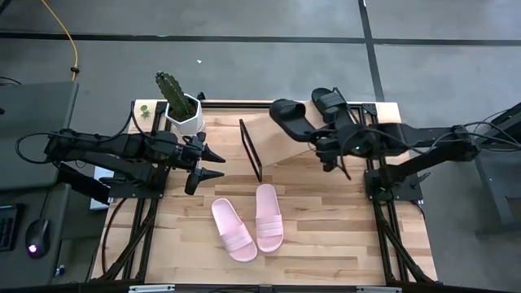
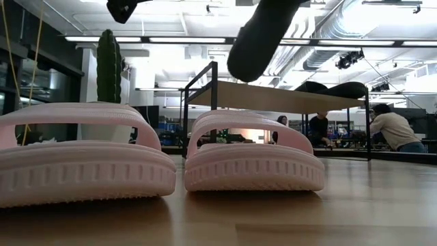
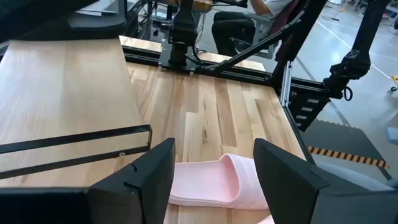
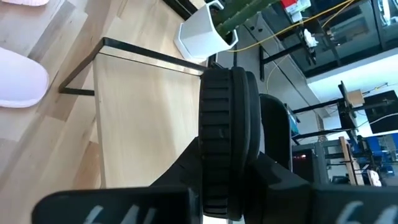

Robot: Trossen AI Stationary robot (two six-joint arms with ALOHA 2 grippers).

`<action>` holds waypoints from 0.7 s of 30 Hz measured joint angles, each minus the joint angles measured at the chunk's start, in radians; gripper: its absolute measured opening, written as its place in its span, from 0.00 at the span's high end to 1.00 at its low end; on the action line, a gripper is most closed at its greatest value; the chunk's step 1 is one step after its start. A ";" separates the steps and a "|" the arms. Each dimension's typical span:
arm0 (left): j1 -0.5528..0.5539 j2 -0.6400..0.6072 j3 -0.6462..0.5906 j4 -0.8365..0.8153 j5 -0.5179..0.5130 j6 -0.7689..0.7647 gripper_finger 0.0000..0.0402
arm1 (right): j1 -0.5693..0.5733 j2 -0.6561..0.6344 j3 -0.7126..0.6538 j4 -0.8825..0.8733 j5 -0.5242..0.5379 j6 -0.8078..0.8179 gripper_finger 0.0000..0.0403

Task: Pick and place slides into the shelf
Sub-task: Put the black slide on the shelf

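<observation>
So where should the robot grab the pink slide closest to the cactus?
Probably by its wide strap. The left pink slide lies flat, sole down, so the arched strap is the raised part with a gap under it. The open left gripper sits just above it in the high view and could come straight down from overhead.

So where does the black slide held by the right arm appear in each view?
High view: matte black slide sandal over the light wooden plank shelf.
Low view: top centre, above the shelf.
Left wrist view: top left edge, above the shelf.
Right wrist view: centre, edge-on.
Shared landmark: the shelf.
</observation>
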 joint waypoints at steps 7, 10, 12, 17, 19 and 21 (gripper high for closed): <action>0.000 0.000 0.000 -0.001 0.000 0.000 0.48 | -0.039 -0.050 0.000 -0.115 -0.047 0.066 0.91; 0.000 0.000 0.000 -0.001 -0.005 0.000 0.49 | -0.043 -0.063 0.000 -0.171 -0.047 0.109 0.91; 0.000 0.004 0.000 0.000 -0.026 0.000 0.49 | -0.043 -0.068 0.000 -0.199 -0.044 0.123 0.91; 0.000 0.015 0.000 0.001 -0.053 0.000 0.49 | -0.025 -0.093 0.000 -0.203 -0.064 0.155 0.91; 0.000 0.018 -0.001 -0.006 -0.053 0.000 0.49 | 0.001 -0.102 0.000 -0.214 -0.056 0.171 0.91; 0.000 0.023 0.000 0.003 -0.053 0.000 0.49 | 0.039 -0.108 0.000 -0.222 -0.035 0.194 0.91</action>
